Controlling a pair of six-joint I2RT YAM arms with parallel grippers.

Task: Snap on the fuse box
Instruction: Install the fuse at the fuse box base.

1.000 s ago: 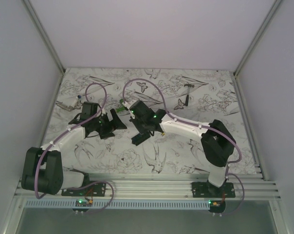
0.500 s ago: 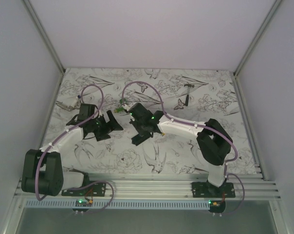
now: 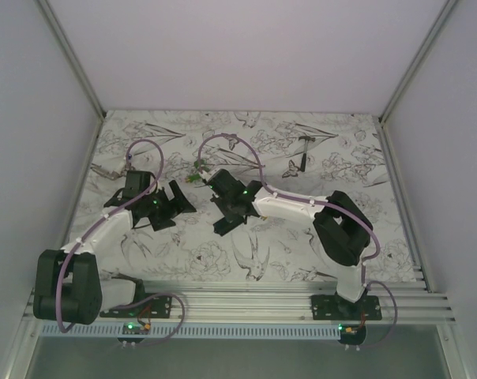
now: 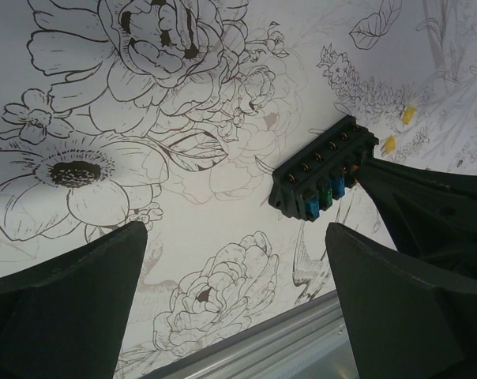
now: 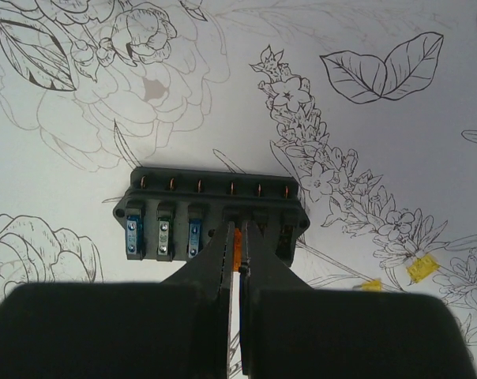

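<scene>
The fuse box [image 5: 183,197] is a black oblong block lying flat on the flower-printed table, with blue and green fuses in three of its slots. My right gripper [image 5: 238,229] is shut on a thin orange fuse [image 5: 237,241], its tips at a slot near the box's middle. In the left wrist view the fuse box [image 4: 321,175] lies ahead and to the right, with the right gripper's fingers on it. My left gripper [image 4: 238,316] stands open and holds nothing. From above, the left gripper [image 3: 182,199] sits just left of the fuse box [image 3: 221,228].
Two loose yellow fuses [image 5: 422,267] [image 5: 370,286] lie on the table right of the box. A small green piece [image 3: 197,170] lies behind the grippers, a dark hammer-shaped tool [image 3: 305,150] at the back right, a metal tool [image 3: 104,170] at the far left. White walls enclose the table.
The left arm has drawn back to the left, away from the fuse box, jaws still open. The right arm has sunk slightly and stays shut over the box.
</scene>
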